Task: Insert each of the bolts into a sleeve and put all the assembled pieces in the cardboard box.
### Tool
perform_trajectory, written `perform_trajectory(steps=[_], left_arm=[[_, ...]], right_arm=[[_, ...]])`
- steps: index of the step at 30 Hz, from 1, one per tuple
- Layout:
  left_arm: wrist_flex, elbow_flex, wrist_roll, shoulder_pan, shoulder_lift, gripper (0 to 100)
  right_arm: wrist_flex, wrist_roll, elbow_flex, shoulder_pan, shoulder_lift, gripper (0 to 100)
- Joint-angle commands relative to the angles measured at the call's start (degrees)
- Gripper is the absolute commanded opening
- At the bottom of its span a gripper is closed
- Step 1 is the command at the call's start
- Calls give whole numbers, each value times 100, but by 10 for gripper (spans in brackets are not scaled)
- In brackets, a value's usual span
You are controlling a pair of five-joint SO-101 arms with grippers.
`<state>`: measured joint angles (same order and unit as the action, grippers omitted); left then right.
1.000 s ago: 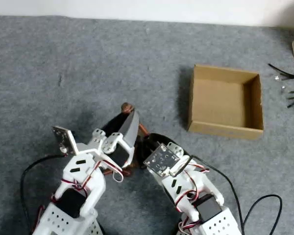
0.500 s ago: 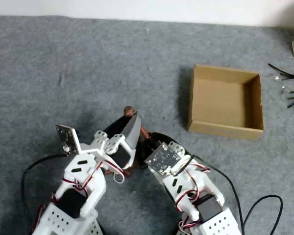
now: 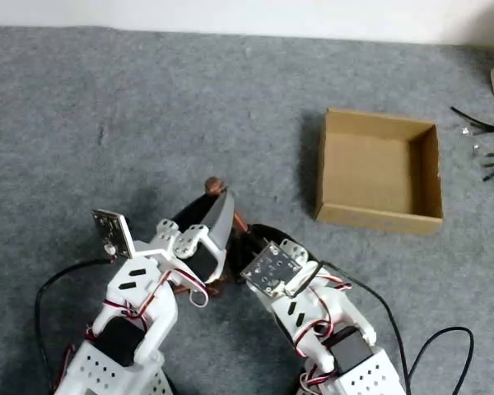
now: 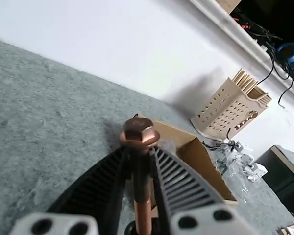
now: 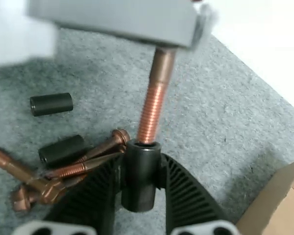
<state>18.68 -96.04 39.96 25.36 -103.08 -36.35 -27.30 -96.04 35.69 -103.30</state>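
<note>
My left gripper (image 4: 139,161) is shut on a copper bolt (image 4: 139,147), head pointing away from the wrist; from above its head (image 3: 215,185) pokes past the dark fingers. My right gripper (image 5: 139,183) is shut on a black sleeve (image 5: 140,171), and the bolt's threaded end (image 5: 152,115) sits in the sleeve's mouth. On the carpet beyond lie several loose copper bolts (image 5: 63,171) and two black sleeves (image 5: 51,104) (image 5: 62,149). The cardboard box (image 3: 379,171) stands to the right of both arms, nothing inside it.
Grey carpet covers the table. Small dark parts (image 3: 487,148) lie at the right edge past the box. A perforated beige holder (image 4: 231,110) stands against the white wall. Cables (image 3: 49,284) trail by the arm bases.
The left gripper and its bolt moved down only slightly, so the bolt head sits close to where it began. The right arm barely moved.
</note>
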Motion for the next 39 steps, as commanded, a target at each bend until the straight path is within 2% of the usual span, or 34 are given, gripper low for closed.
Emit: perform_trajectory(steps=[1,12,21,39], left_arm=[[114,-110,26,171,-48,5],[387,-110,18,312,-48,5],[369,-110,18,286,-48,5],[404,40,26,163,-101,5]], right_arm=[[426,-9,-875,66,-127,5],[576,0,-875,136,-127,5],[549,967,-875,286,-110,5],[426,633,-875,312,-119,5]])
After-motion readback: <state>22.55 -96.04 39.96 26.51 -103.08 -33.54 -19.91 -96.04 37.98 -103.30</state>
